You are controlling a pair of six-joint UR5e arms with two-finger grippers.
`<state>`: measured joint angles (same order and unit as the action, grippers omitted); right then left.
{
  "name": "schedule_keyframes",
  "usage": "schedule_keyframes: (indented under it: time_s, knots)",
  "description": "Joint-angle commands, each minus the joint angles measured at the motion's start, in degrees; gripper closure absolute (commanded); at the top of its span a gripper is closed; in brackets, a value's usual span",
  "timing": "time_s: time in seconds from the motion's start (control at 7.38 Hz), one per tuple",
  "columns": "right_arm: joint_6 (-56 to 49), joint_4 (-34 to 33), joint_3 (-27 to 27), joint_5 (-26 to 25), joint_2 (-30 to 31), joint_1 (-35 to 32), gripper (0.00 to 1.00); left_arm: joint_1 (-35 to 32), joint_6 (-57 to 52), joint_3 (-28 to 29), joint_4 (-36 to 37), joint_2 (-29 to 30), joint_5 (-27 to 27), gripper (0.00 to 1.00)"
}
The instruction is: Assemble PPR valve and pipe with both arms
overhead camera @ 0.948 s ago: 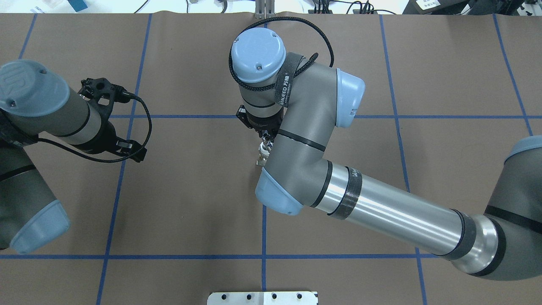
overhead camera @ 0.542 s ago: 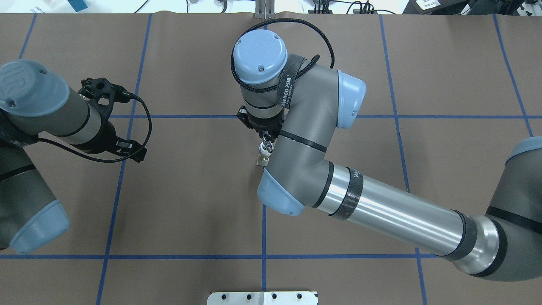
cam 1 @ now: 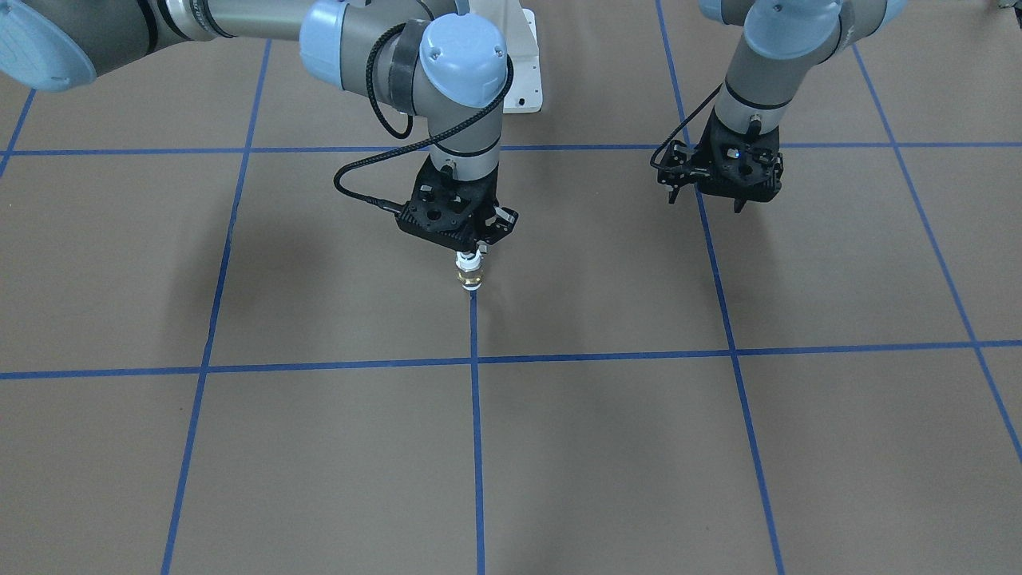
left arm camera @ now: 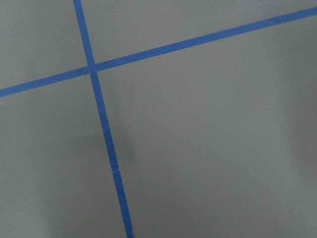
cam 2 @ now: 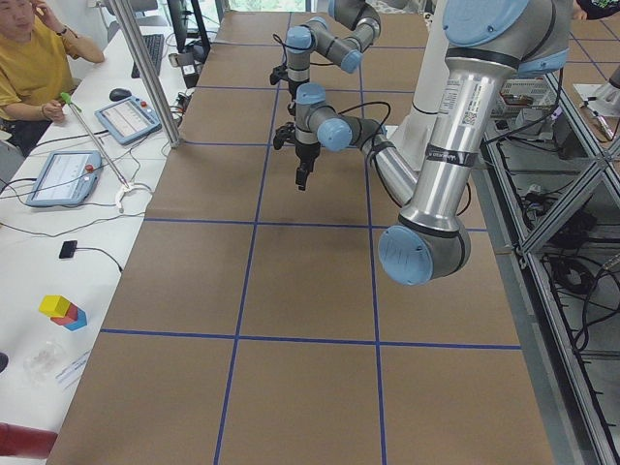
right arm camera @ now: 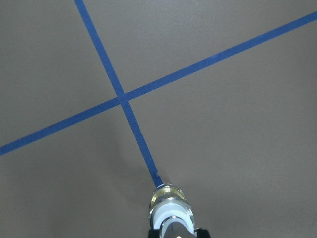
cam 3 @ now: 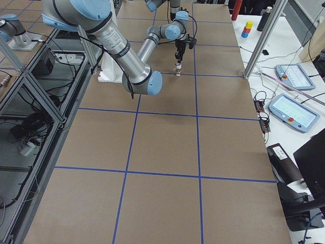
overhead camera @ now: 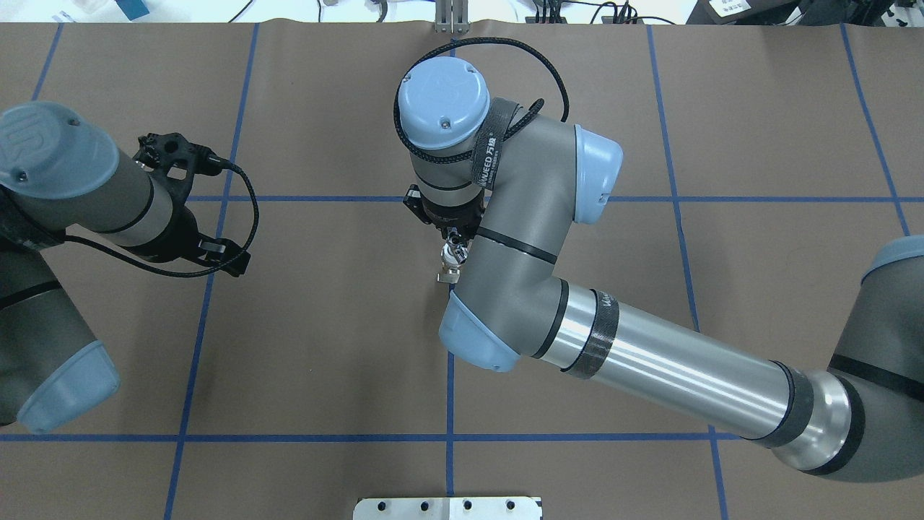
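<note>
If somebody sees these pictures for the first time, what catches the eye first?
The right claw points straight down near the middle of the table, shut on the small white-and-brass PPR valve, held upright over a blue tape line. The left claw hangs aside, open and empty.

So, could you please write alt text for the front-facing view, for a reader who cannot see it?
The right gripper holds the valve upright, brass end down, over a blue tape line on the brown table. The left gripper hangs open and empty towards the view's right.
</note>
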<state>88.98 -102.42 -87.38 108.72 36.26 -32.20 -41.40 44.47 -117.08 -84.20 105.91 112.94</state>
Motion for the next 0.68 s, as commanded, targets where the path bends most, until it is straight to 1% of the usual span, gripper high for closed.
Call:
schedule_keyframes:
  time_s: [0.0,0.14,0.27,0.54]
  knots:
    - [-0.03,0.02,0.02,-0.09,-0.05,0.03,0.67,0.00,0.00,0.01,0.00,-0.09,0.00,0.00]
    - [-0.03,0.02,0.02,-0.17,0.03,0.03,0.53,0.00,0.00,0.01,0.00,0.00,0.00,0.00]
    - [-0.03,0.02,0.02,-0.35,0.12,0.12,0.42,0.00,0.00,0.01,0.00,0.00,0.00,0.00]
    - [0.05,0.02,0.02,-0.97,0.12,0.30,0.36,0.00,0.00,0.01,0.00,0.00,0.00,0.00]
